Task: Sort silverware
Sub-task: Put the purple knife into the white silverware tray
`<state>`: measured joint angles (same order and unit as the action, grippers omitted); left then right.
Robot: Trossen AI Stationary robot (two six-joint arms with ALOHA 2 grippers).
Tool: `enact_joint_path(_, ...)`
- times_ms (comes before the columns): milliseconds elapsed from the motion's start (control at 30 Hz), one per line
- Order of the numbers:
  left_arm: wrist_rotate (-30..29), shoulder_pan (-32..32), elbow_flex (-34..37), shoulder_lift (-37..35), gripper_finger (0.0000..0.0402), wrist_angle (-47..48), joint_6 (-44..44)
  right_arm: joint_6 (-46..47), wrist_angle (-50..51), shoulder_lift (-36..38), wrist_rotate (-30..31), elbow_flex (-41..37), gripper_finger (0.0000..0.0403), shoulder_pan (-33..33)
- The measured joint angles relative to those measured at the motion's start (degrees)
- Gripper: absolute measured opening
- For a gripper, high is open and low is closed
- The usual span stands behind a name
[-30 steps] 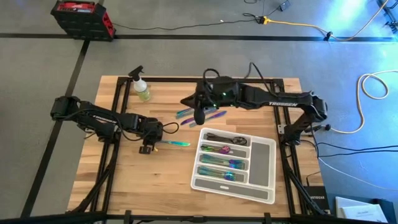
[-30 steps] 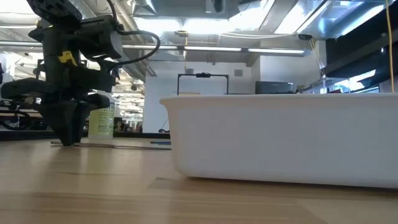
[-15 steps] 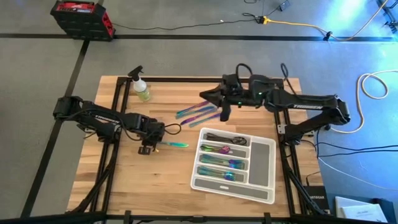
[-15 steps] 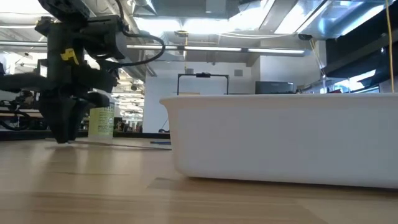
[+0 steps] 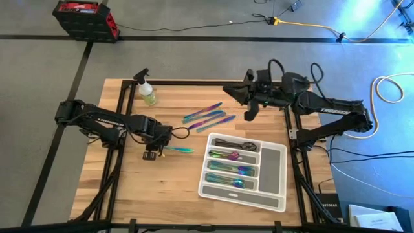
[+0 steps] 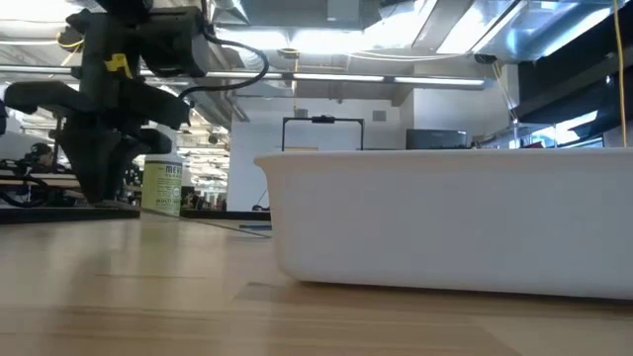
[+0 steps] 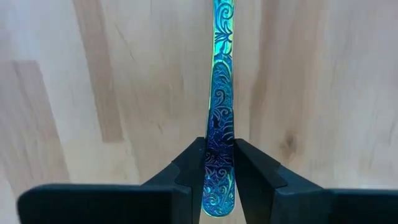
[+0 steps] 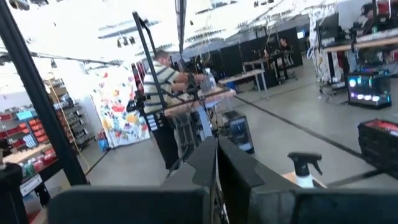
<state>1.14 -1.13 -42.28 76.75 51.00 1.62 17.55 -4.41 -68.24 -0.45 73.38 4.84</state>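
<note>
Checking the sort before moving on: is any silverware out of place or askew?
Yes. Four iridescent pieces lie loose and slanted on the table above the tray, unsorted. A fifth piece is clamped by the left end effector left of the tray. No spill or damage shows.

Iridescent handle (image 7: 220, 106) glows green up top, blue-purple below, etched with swirling scrollwork. Black fingers (image 7: 189, 171) either side, pale blond wood-grain desk (image 7: 93, 74) behind. Yellow-green spray bottle (image 5: 148, 92), white-grey tray (image 5: 272, 162), rainbow pieces (image 5: 231, 170) inside.
</note>
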Motion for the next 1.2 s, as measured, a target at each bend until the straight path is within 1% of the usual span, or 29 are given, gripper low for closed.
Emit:
enact_joint_path(133, 0.31, 0.0, -1.14, -0.04, 0.0061, 3.13, -0.14, -0.63, 0.41, 1.18, 0.34, 0.0, 0.0, 0.0)
enact_joint_path(333, 0.32, 0.0, -4.02, -0.04, 0.0058, 5.61, -0.16, -0.17, 0.6, 2.22, 3.15, 0.0, 0.0, 0.0)
enact_joint_path(467, 0.32, 0.0, -6.04, -0.07, 0.0055, 6.12, -1.03, -0.04, 1.98, 2.22, 3.74, 0.0, 0.0, 0.0)
enact_joint_path(567, 0.31, 0.0, -6.81, -0.07, 0.0054, 5.58, -1.79, 0.28, 3.01, 2.22, 3.72, 0.0, 0.0, 0.0)
enact_joint_path(667, 0.31, 0.0, -6.95, -0.09, 0.0054, 5.66, -2.37, 0.46, 8.13, 2.22, 3.48, 0.0, 0.0001, 0.0)
enact_joint_path(800, 0.33, 0.0, -6.95, -0.09, 0.0054, 5.95, -4.26, -1.23, 13.35, 1.87, 1.59, 0.0, 0.0001, 0.0)
enact_joint_path(1033, 0.77, 0.0, -6.98, -0.11, 0.0053, 9.04, -4.68, -2.23, 14.06, 1.94, 1.25, 0.0, 0.0001, 0.0)
enact_joint_path(1200, 0.99, 0.0, -6.98, -0.11, 0.0053, 9.84, -6.98, -2.78, 14.26, 2.0, 1.31, 0.0, 0.0001, 0.0)
